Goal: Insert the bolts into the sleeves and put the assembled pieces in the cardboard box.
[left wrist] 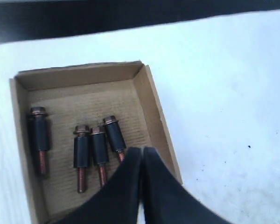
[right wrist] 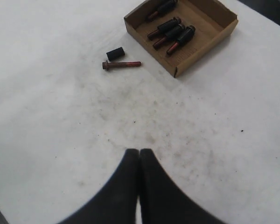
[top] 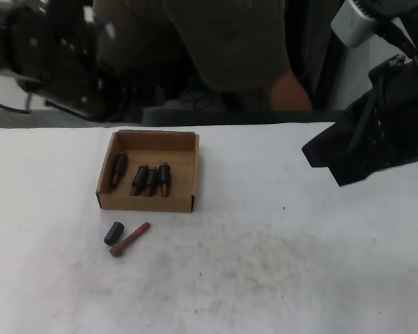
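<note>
Now we're holding left gripper [left wrist: 142,151] and right gripper [right wrist: 139,154] clenched, empty. Bolt [top: 130,239] and sleeve [top: 113,232] are lying near cardboard box [top: 153,139].

Workshop or lab test station. My white bench [top: 279,278] is scuffed with grey smudges and specks. Hardware lies on it: a coppery bolt [top: 129,239] and a black sleeve [top: 113,232] loose side by side, and four assembled pieces [top: 141,179] in a plain cardboard box [top: 148,202]. One of my arms [top: 376,132], black and cabled, hangs over the bench's right side. My other arm is at left, and a person [top: 223,42] is close behind the bench.
</note>
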